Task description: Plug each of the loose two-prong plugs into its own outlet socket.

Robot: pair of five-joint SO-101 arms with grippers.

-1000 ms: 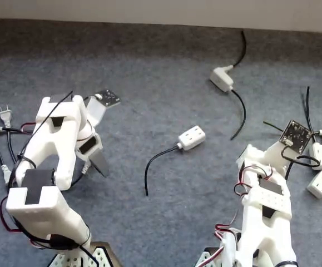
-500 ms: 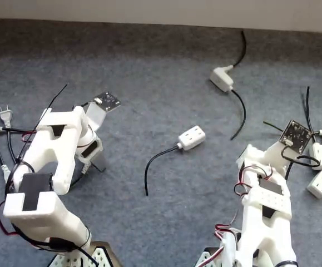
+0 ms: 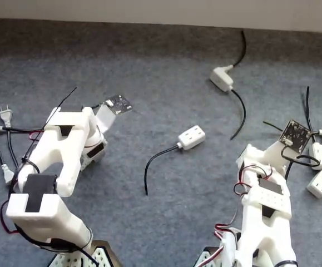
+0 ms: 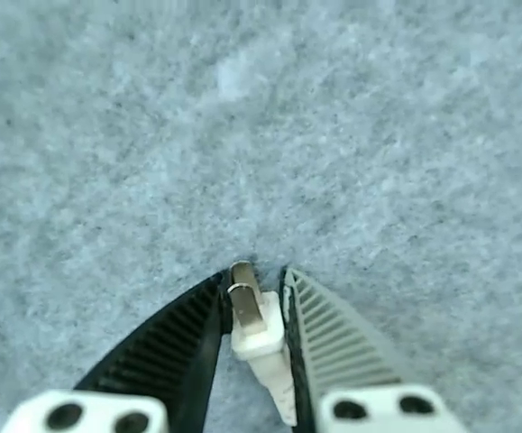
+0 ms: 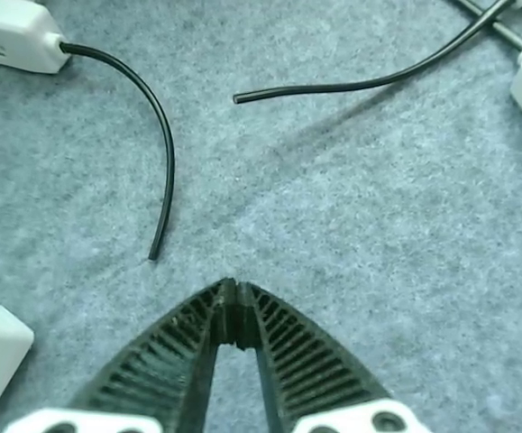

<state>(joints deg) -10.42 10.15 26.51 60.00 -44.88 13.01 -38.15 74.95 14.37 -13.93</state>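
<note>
Looks like the grasp step: left gripper (image 4: 257,281) has its jaws clamped on a two-prong plug (image 4: 259,336), over the grey carpet (image 4: 242,135). Right gripper (image 5: 236,307) is pinched together, empty. Next job, I reckon: line the prongs up with the middle outlet socket (image 3: 192,137).

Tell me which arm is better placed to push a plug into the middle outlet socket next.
Left. Its gripper is shut on a two-prong plug, with open carpet between it and the middle outlet socket. The right gripper is shut with nothing in it.
</note>
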